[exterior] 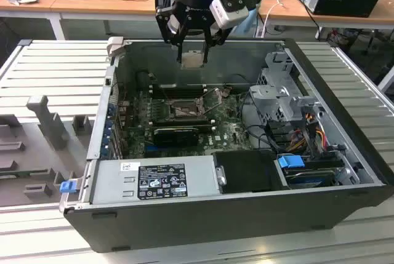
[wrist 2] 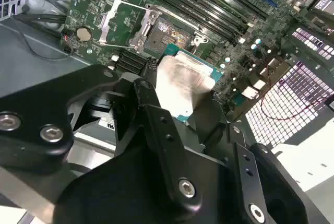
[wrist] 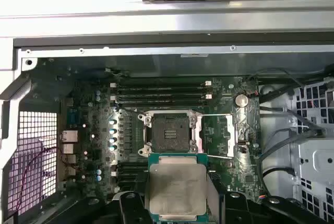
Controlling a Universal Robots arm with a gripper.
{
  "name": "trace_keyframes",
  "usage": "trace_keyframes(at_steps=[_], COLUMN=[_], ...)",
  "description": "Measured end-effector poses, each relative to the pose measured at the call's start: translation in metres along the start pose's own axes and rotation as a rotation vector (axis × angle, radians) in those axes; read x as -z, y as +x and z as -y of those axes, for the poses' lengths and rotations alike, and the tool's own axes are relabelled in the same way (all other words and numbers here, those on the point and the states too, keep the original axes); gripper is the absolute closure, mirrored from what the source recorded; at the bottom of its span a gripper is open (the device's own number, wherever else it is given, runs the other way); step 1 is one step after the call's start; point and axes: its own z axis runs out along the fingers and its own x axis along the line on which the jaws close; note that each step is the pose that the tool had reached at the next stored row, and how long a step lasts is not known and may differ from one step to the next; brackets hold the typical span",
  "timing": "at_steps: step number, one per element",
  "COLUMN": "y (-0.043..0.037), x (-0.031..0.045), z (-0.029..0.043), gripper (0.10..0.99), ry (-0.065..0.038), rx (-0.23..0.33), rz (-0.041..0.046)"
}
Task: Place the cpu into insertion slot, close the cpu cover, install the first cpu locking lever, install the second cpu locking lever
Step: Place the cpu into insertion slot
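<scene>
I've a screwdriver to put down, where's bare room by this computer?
The ribbed table is bare on the exterior view's right of the case and beyond the grey fixtures. Inside is crowded: cables, drive cage, power supply, with the tool holding the cpu above.

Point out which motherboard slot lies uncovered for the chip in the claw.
The insertion slot: square, dark pin field exposed, the cpu cover swung open beside it. The memory slots are long, narrow strips. The claw grips the cpu.
</scene>
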Motion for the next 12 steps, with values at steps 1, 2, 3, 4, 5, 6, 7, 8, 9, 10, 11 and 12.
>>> trace_keyframes(at_steps=[1,2,3,4,5,6,7,8,9,10,11,12], y=[-0.0001,0.0000,0.0000,0.0000,0.0000,0.0000,0.0000,0.0000,0.0000,0.0000,0.0000,0.0000], x=[0.0000,0.0000,0.0000,0.0000,-0.0001,-0.0001,-0.0002,-0.0003,-0.0003,-0.0004,-0.0004,-0.0005], z=[0.0000,0.0000,0.0000,0.0000,0.0000,0.0000,0.0000,0.0000,0.0000,0.0000,0.0000,0.0001], gripper=[0.557,0.557,0.557,0.557,0.557,0.557,0.557,0.557,0.557,0.557,0.557,0.557], ry=[0.000,0.000,-0.001,-0.001,-0.001,-0.001,-0.002,-0.002,-0.003,-0.003,-0.003,-0.003], rx=[-0.011,-0.029,-0.037,-0.050,-0.070,-0.081,-0.093,-0.128,-0.151,-0.171,-0.183,-0.195], rz=[0.0009,0.0025,0.0033,0.0044,0.0062,0.0073,0.0083,0.0115,0.0136,0.0153,0.0164,0.0175])
